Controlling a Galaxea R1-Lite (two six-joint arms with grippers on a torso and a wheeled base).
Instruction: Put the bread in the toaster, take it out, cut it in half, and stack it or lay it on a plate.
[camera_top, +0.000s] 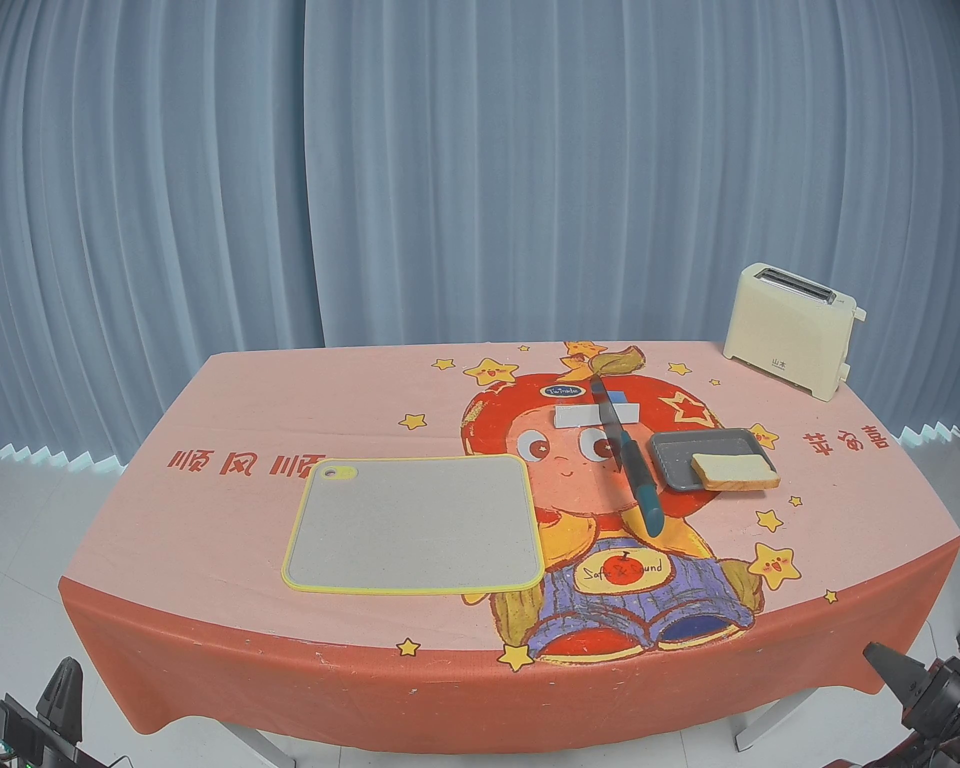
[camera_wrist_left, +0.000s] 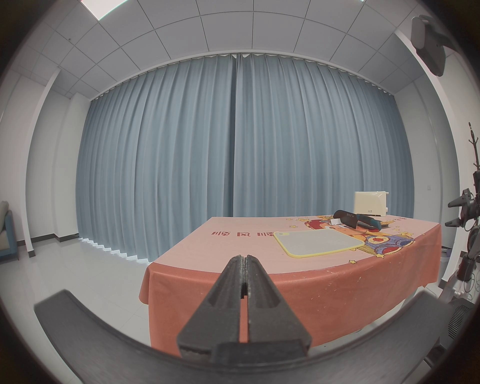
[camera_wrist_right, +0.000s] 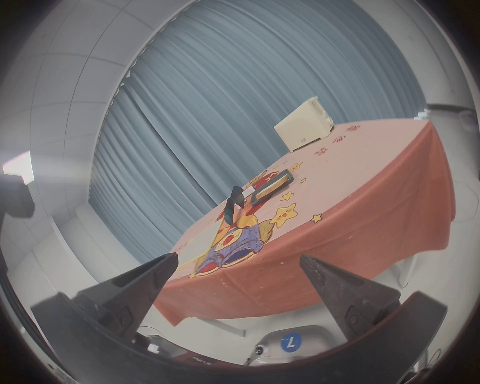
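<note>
A slice of bread (camera_top: 735, 471) lies on a small dark grey tray (camera_top: 690, 450) right of the table's middle. The cream toaster (camera_top: 792, 329) stands at the far right corner, its slots empty. A knife (camera_top: 628, 458) with a blue handle rests on a stand just left of the tray. A grey cutting board (camera_top: 415, 523) with a yellow rim lies left of centre. My left gripper (camera_wrist_left: 243, 291) hangs shut below the table's near left corner. My right gripper (camera_wrist_right: 237, 280) stands open below the near right corner, nothing between its fingers.
An orange cartoon-print cloth covers the table (camera_top: 240, 420) and hangs over its front edge. A white label (camera_top: 595, 413) lies behind the knife. Blue curtains close off the back. The cloth between board and front edge is bare.
</note>
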